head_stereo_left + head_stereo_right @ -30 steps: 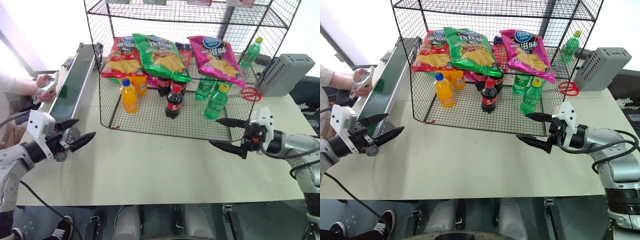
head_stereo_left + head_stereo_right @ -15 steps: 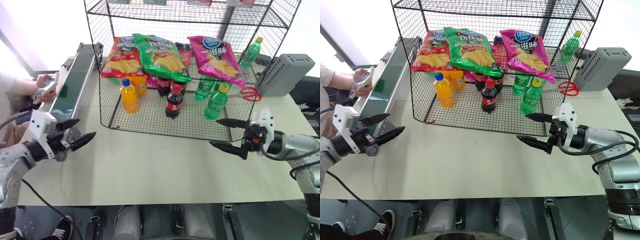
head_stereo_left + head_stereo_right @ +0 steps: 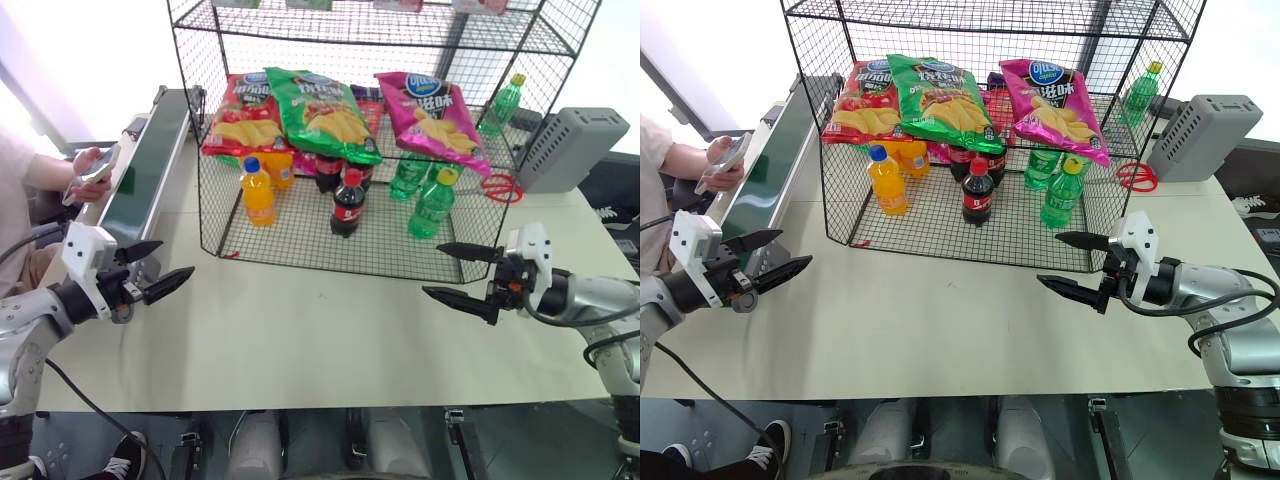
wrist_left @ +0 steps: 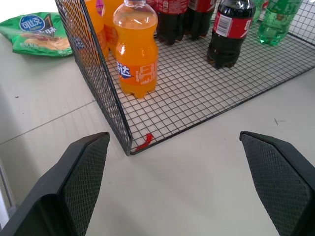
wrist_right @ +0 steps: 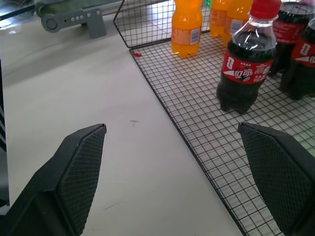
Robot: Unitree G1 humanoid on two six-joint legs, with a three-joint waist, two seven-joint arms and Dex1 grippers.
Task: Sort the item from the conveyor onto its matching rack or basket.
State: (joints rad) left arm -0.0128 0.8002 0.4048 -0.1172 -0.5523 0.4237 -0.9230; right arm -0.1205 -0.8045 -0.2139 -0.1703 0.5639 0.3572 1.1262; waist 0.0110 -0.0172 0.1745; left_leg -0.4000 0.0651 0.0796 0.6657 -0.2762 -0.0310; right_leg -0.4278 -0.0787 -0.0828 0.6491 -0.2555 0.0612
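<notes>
Both my tools, left tool and right tool, are wide open and empty; the pink chip bag, upper right, looks light, puffy, slippery, so I'd pinch its edge.

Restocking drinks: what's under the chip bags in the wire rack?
Under the red, green and pink chip bags: orange soda, cola and green bottles. Bottles farther back are partly covered by the bags.

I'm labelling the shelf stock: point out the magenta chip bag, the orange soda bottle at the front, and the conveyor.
magenta chip bag (image 3: 1052, 108): right eye view, pictured chips.
orange soda bottle (image 4: 136, 51): left wrist view, body above label.
conveyor (image 3: 146, 170): left eye view, green belt.
</notes>
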